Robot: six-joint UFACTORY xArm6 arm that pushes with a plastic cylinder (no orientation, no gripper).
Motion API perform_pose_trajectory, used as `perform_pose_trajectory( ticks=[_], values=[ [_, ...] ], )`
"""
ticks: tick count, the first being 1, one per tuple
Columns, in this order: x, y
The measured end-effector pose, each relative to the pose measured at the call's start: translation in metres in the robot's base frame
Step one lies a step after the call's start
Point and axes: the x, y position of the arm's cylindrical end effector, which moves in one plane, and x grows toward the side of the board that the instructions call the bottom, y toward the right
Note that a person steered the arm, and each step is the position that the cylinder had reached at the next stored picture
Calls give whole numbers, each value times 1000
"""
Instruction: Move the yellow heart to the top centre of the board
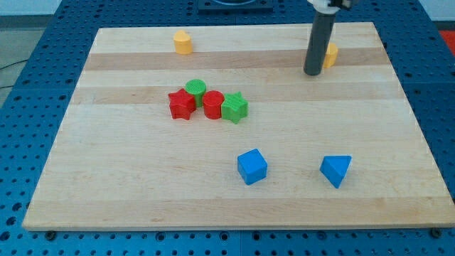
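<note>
Yellow, and mostly hidden, the block near the view's top right sits right behind my tip; only its right part shows past the dark rod, so I cannot tell its shape, nor whether tip and block are touching or just beside each other. The rod comes down from the view's top edge and its lower end stands on the wooden worktop, to the left of that block. There are no jaws on this arm, only the straight rod, so nothing is clasped or let go.

A second yellow block lies near the top edge, left of centre, well apart from the tip; its top looks rounded and pointed, but I cannot say for sure which of the two is the heart.

Towards the middle, left of centre, four blocks crowd together: a green round block at the back, a red star on the left, a red round block beside it, and a green star on the right, each touching or just beside its neighbour.

Lower down, a blue cube rests near the centre and a blue wedge-like block to its right, the two apart from each other.
</note>
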Motion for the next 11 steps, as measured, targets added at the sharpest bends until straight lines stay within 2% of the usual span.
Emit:
perform_pose_trajectory(
  ticks=[2, 3, 5, 6, 7, 9, 10, 11],
  values=[
    [-74, 22],
    [-34, 19],
    [-22, -227],
    [-60, -298],
    [-97, -288],
    [-87, -179],
    [-105, -224],
    [-127, -226]
  ],
)
